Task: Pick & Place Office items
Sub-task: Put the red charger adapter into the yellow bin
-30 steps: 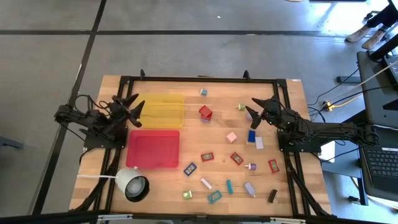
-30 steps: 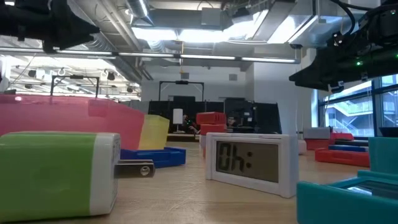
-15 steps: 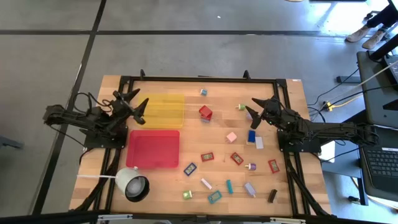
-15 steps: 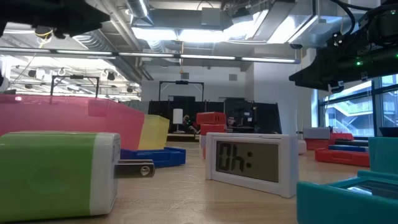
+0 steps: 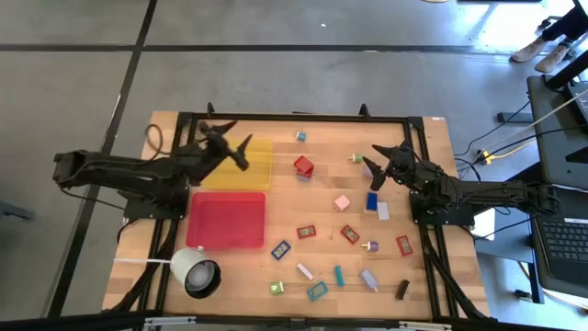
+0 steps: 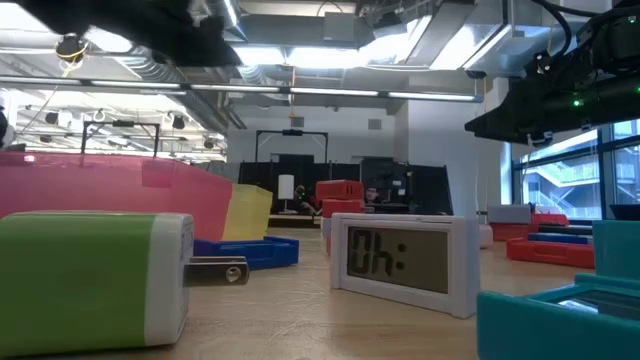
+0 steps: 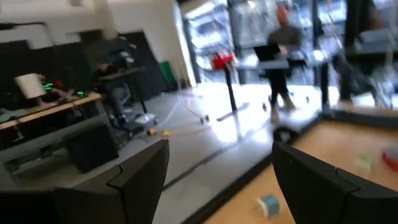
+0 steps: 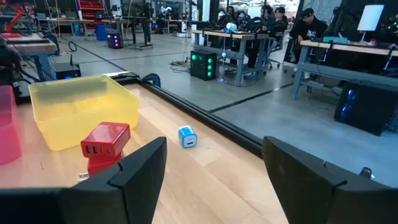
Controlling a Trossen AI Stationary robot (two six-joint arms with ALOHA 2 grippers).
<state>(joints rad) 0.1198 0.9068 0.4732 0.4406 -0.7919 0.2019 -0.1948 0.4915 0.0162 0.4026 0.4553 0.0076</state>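
**A:** Office items [image 5: 342, 241] are mostly scattered on the wood table [image 5: 423, 147], all off to the side of the yellow tray [image 5: 262, 161] away from the left arm. Red block [image 5: 304, 166] sits just beside that tray, tiny blue piece [image 5: 300, 136] near its far corner.

**B:** Grippers?

**A:** Left gripper [image 5: 231, 144] hangs over the yellow tray, fingers spread, nothing between them. Right gripper [image 5: 376, 158] is well apart from the tray, past the red block, jaws apart and empty too.

**B:** Anything in the trays?

**A:** Nope, yellow tray and the red tray [image 5: 226, 219] next to it both look bare. White cup-like thing [image 5: 196, 272] sits beyond the red one.
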